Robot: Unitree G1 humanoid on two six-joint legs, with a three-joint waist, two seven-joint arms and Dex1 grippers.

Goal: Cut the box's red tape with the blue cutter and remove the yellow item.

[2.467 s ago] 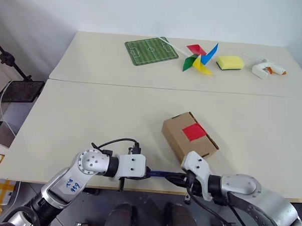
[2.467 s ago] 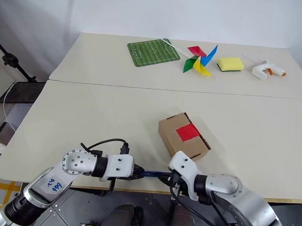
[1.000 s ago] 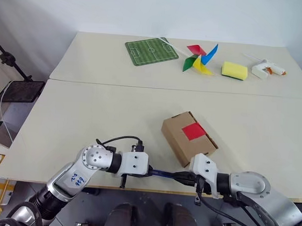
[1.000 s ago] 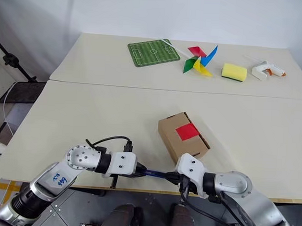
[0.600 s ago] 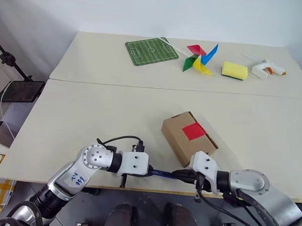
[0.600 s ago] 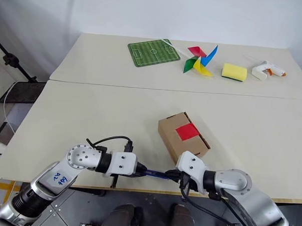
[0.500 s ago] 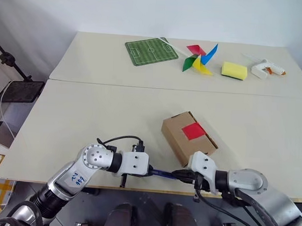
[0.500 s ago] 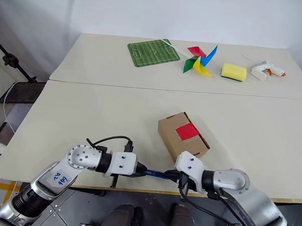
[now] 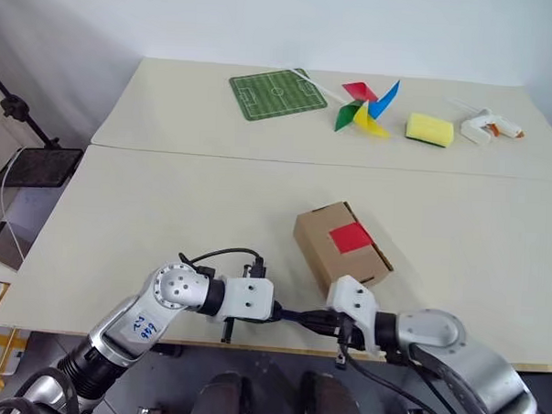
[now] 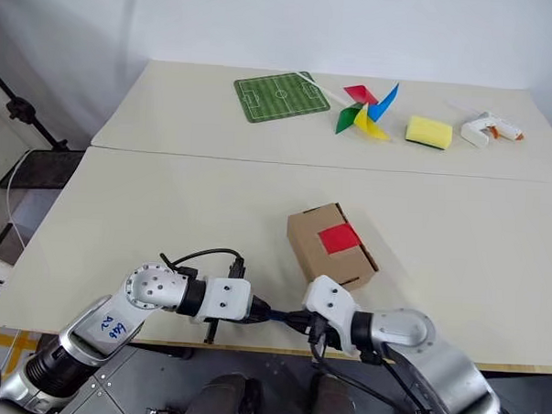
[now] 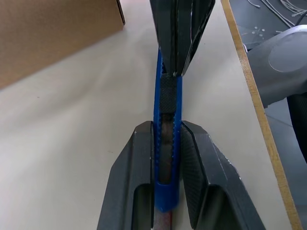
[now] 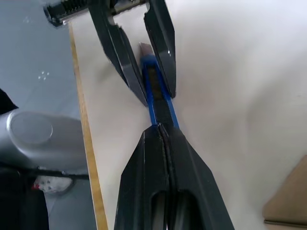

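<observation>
At the near table edge, my left gripper [image 11: 165, 143] clamps the blue cutter [image 11: 168, 124] across its slim body; it looks light, rigid and slick, so I want the hold on the flat flanks, clear of the blade. My right gripper [image 12: 160, 132] meets it, fingers pressed together at the knurled slider. Just beyond sits the box [image 9: 341, 247], red tape [image 9: 351, 237] uncut; thin cardboard, it may slide under the blade.

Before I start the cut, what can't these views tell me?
- Yellow item: not seen; the box is closed under the red tape.
- Blue cutter blade end: it shows between the left tool's fingers, but not how sharp it is.
- Right tool contact on the slider: its shut fingers hide it.
</observation>
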